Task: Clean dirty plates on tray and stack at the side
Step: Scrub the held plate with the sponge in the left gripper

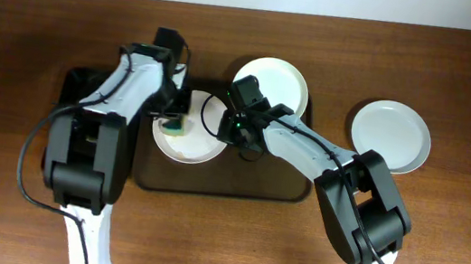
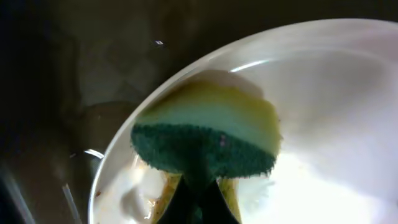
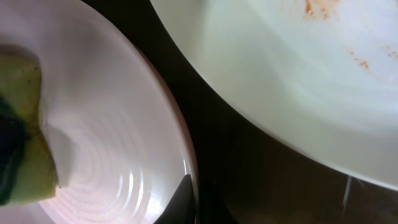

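The dark brown tray (image 1: 238, 182) holds two white plates. The left plate (image 1: 192, 147) has a green-and-yellow sponge (image 1: 173, 127) pressed on its face. My left gripper (image 2: 199, 208) is shut on the sponge (image 2: 211, 134), over the plate (image 2: 336, 93). My right gripper (image 3: 186, 202) is shut on the right rim of this same plate (image 3: 112, 155), and it also shows in the overhead view (image 1: 234, 130). The second plate (image 1: 271, 84) lies at the tray's far edge, with orange smears on its face (image 3: 298, 68). The third plate (image 1: 390, 134) lies on the table, right of the tray.
A black bin (image 1: 72, 92) stands left of the tray, partly under my left arm. Both arms cross over the tray's left and middle. The wooden table (image 1: 439, 250) runs around the tray.
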Robot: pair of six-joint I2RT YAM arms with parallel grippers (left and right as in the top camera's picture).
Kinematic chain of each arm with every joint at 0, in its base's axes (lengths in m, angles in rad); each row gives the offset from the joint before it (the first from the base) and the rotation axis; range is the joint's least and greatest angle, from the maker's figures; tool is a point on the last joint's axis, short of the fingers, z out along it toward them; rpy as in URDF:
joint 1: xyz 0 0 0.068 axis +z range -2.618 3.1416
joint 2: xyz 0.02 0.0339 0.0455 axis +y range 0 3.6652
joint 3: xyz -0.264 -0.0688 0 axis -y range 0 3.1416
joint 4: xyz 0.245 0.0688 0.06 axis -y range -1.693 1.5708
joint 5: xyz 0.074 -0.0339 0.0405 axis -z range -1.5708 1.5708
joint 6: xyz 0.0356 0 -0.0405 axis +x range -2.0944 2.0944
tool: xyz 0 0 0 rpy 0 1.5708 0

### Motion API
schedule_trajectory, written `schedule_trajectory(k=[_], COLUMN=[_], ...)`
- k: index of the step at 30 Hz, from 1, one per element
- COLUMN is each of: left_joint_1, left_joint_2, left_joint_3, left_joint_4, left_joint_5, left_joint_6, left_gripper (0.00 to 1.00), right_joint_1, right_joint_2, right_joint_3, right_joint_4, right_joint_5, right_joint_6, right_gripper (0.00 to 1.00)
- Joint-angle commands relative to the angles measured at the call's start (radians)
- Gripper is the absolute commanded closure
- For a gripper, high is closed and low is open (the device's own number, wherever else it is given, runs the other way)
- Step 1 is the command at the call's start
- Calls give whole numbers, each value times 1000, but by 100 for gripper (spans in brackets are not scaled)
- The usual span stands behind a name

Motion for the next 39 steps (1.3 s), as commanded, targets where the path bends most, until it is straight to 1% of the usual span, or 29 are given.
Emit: schedule_trajectory(k=[1,4,6,8,9,10,11,13,15,16,18,19,21,22,24,25,28,29,30,31,33,35,36,37,38,39], left_joint_1=[-72,-76,-77,-80,-80,-80,-80,-80,-82,-82,-82,-82,-82,-82,-81,-79,-79,-79,-79,-80,-80,-80,-80,-80,-80,-80], left_joint_2=[7,6,6,5,5,5,5,6,8,8,8,8,8,8,8,8,7,7,7,7,7,7,7,7,7,7], left_joint_3=[0,13,51,142,192,246,297,302,254,205,139,89,-13,-48,-152,-193,-198,-196,-175,-133,-83,17,59,97,137,193], left_joint_4=[-43,-51,-82,-152,-178,-210,-258,-310,-312,-304,-286,-251,-143,-101,24,81,123,132,133,106,75,19,-4,-29,-56,-95], left_joint_5=[-403,-533,-652,-758,-753,-713,-588,-345,-190,-153,-126,-89,21,46,43,10,-187,-262,-370,-468,-549,-684,-721,-723,-715,-676], left_joint_6=[-142,-144,-149,-197,-197,-196,-196,-178,-130,-124,-124,-124,-124,-125,-134,-142,-144,-144,-153,-195,-212,-211,-211,-211,-211,-211], left_gripper=[99,99,99,99,99,99,99,99,99,99,99,99,99,99,99,99,99,99,99,99,99,99,99,99,99,99], right_joint_1=[5,5,5,5,5,5,5,5,5,5,5,5,5,5,5,5,5,5,5,5,5,5,5,5,5,5], right_joint_2=[24,24,24,24,24,24,24,24,24,24,24,24,24,24,24,24,24,24,24,24,24,24,24,24,24,24], right_joint_3=[-10,-10,-10,-10,-10,-10,-10,-10,-10,-10,-10,-10,-10,-10,-10,-10,-10,-10,-10,-10,-10,-10,-10,-10,-10,-10], right_joint_4=[-8,-8,-7,-6,-7,-7,-8,-7,-6,-4,-4,-4,-3,-3,-4,-3,-3,-3,-3,-3,-4,-4,-4,-4,-4,-4], right_joint_5=[13,13,10,10,10,10,10,10,10,10,10,10,10,9,9,5,-6,-6,-6,-6,-6,-6,-6,-6,-6,-6], right_joint_6=[-4,-12,-12,-12,-13,-15,-16,-16,-15,-16,-16,-16,-18,-19,-20,-24,-30,-30,-30,-30,-30,-30,-30,-30,-30,-30], right_gripper=[96,96,96,96,96,96,96,96,96,96,96,96,96,96,96,96,96,96,96,96,96,96,96,96,96,96])
